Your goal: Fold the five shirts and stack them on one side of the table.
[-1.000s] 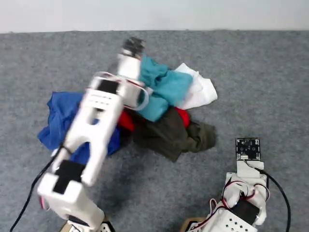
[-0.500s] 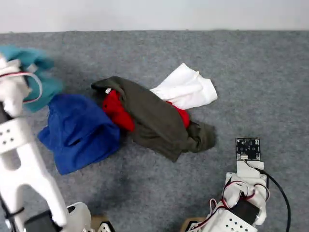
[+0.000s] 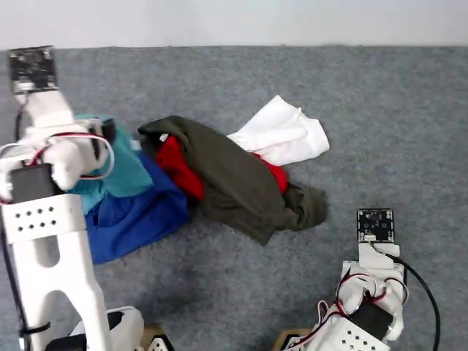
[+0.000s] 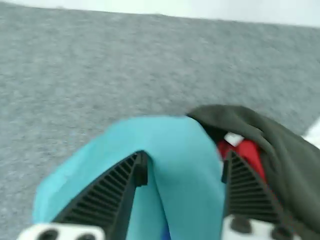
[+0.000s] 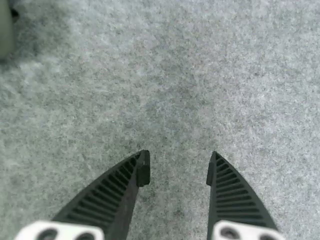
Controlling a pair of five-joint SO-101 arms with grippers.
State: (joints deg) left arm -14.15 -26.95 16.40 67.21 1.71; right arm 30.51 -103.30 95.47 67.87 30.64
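Observation:
A teal shirt [image 3: 126,174] lies bunched on a blue shirt [image 3: 142,219] at the table's left. My left gripper [image 4: 185,167] hangs open over it, and the teal cloth [image 4: 175,145] rises between its fingers. Just to the right is a pile with a dark olive shirt [image 3: 238,186] draped over a red shirt [image 3: 174,164]. A white shirt [image 3: 284,135] sticks out behind that pile. The olive shirt [image 4: 272,142] and red shirt [image 4: 250,151] also show past the left gripper. My right gripper [image 5: 177,167] is open above bare grey table, at the front right.
The left arm [image 3: 47,219] stands tall over the table's left front. The right arm [image 3: 369,300] sits low at the front right edge. A pale wall [image 3: 234,22] borders the far side of the grey carpeted table [image 3: 380,110].
My left arm carried the teal shirt off the pile, swung it far left, and now has it down on the blue shirt. The right arm has kept still.

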